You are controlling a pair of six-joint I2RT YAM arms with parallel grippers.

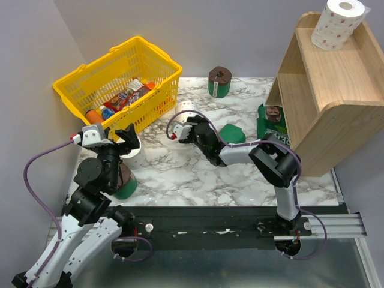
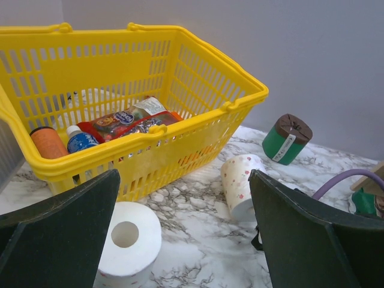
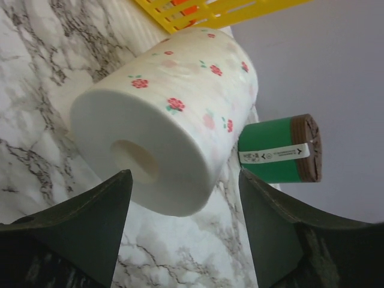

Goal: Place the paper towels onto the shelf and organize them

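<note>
One white dotted roll (image 1: 338, 23) stands on top of the wooden shelf (image 1: 336, 90). A second white roll (image 1: 185, 110) lies on its side by the basket, its core facing my open right gripper (image 1: 180, 129). In the right wrist view this roll (image 3: 174, 114) is just ahead of the gripper (image 3: 186, 234), not between the fingers. A third white roll (image 2: 127, 243) stands upright below my open left gripper (image 2: 186, 240), near the left finger (image 2: 60, 234). Green rolls: one far back (image 1: 219, 82), one by the shelf's foot (image 1: 273, 120), one under the right arm (image 1: 231, 133), one beside the left arm (image 1: 125, 183).
A yellow plastic basket (image 1: 78, 84) with bottles and snack packs stands at the back left, close to both white rolls on the marble table (image 1: 198, 174). It fills the top of the left wrist view (image 2: 180, 66). Grey walls close the back and the left.
</note>
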